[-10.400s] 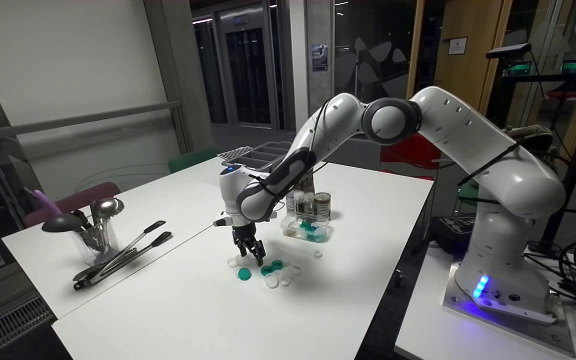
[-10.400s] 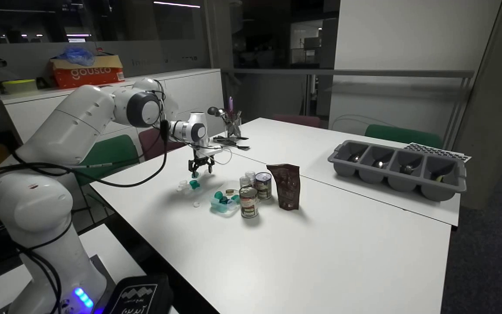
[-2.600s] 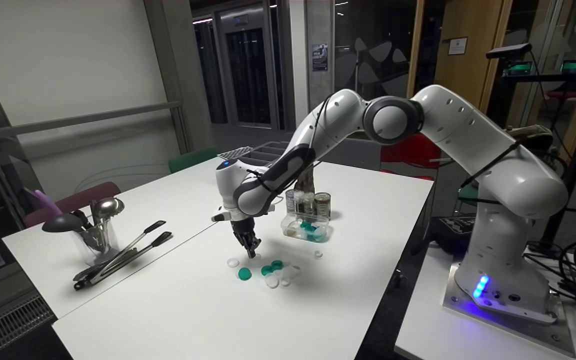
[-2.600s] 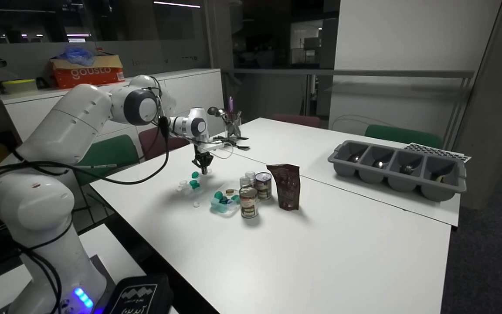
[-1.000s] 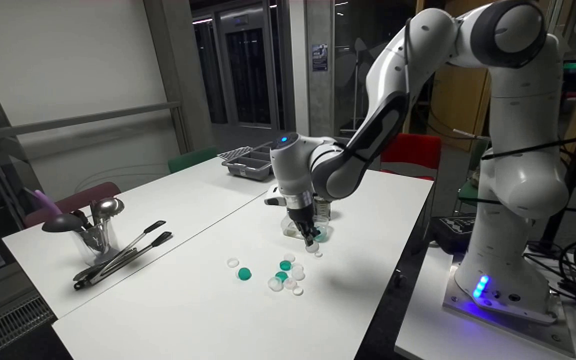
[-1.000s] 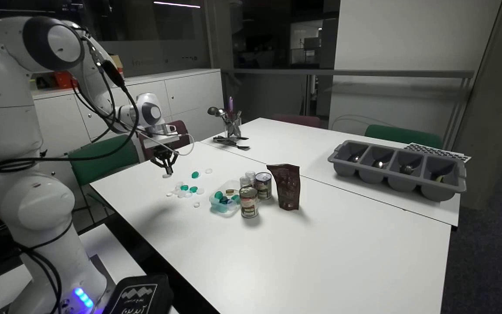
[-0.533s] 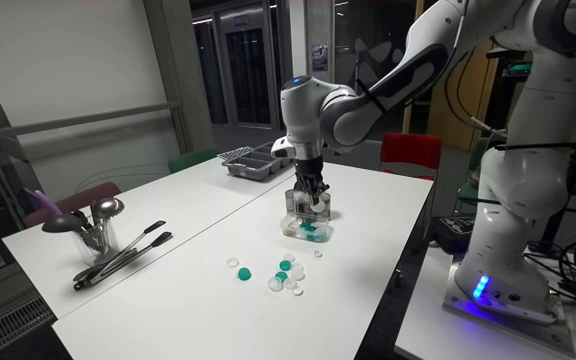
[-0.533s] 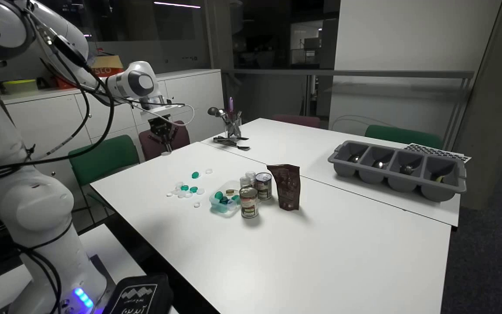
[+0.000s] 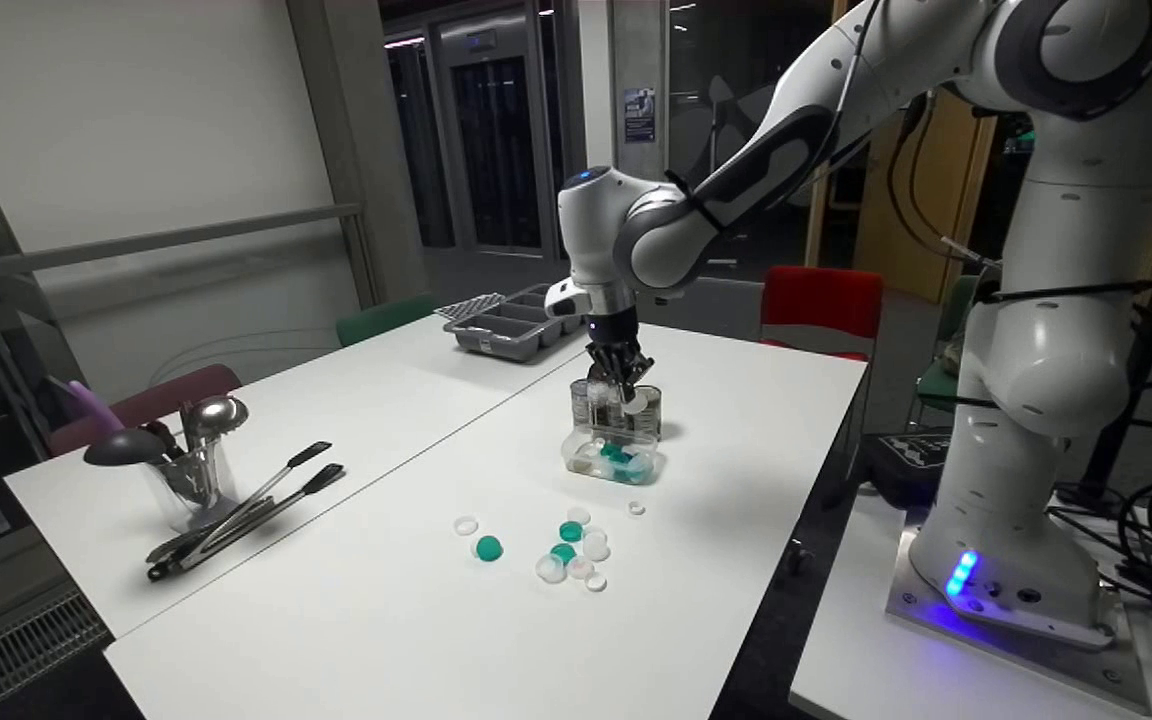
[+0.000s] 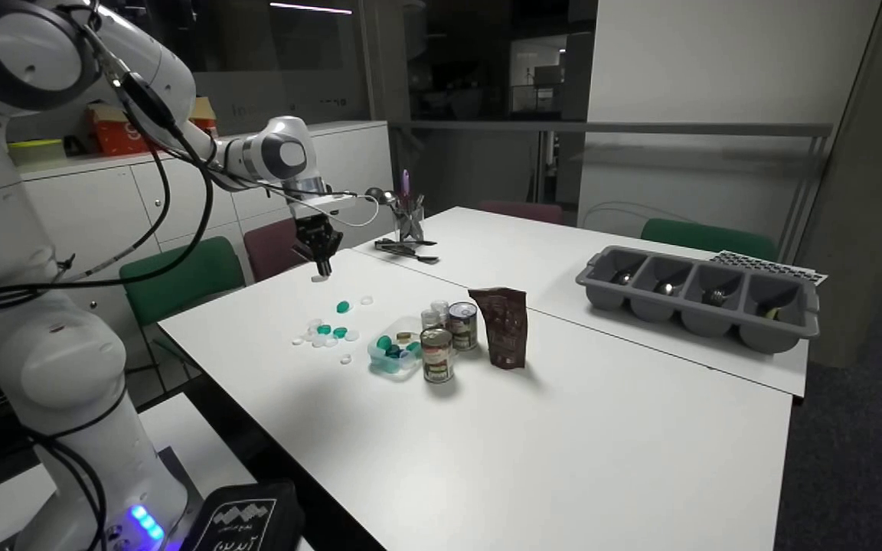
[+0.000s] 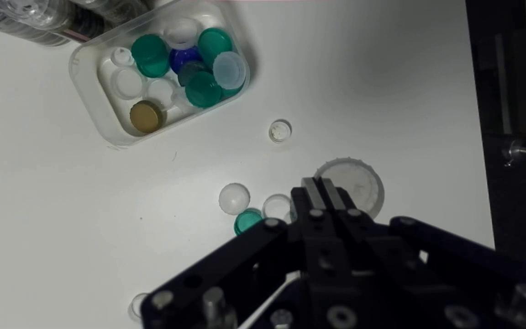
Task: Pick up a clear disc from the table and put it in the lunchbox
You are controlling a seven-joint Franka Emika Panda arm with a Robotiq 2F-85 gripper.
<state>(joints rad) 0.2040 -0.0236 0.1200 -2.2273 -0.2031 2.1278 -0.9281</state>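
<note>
A round clear disc [image 11: 356, 185] with a ridged rim hangs from the tips of my gripper [image 11: 319, 179], which is shut on its edge. The disc spreads out to the right of the fingers in the wrist view and is partly hidden by them. In both exterior views the gripper [image 9: 628, 394] and disc [image 10: 320, 278] are well above the table. The clear plastic lunchbox [image 11: 90, 98] lies upper left of the gripper in the wrist view. Inside it are several green, clear and white caps, a blue one and a gold one. The gripper is apart from the lunchbox, not over it.
Several loose clear and green caps [image 9: 563, 553] are scattered on the table, with a small white cap [image 11: 280, 131] near the lunchbox. Cans [image 10: 437, 356], clear jars and a brown pouch [image 10: 504, 327] stand close beside the lunchbox. A grey cutlery tray [image 10: 697, 295] is farther off.
Since about ten seconds ago, my gripper has closed on a clear disc, and the loose caps have shifted. Over the last second the gripper rose with the disc, then moved slightly outward from the base.
</note>
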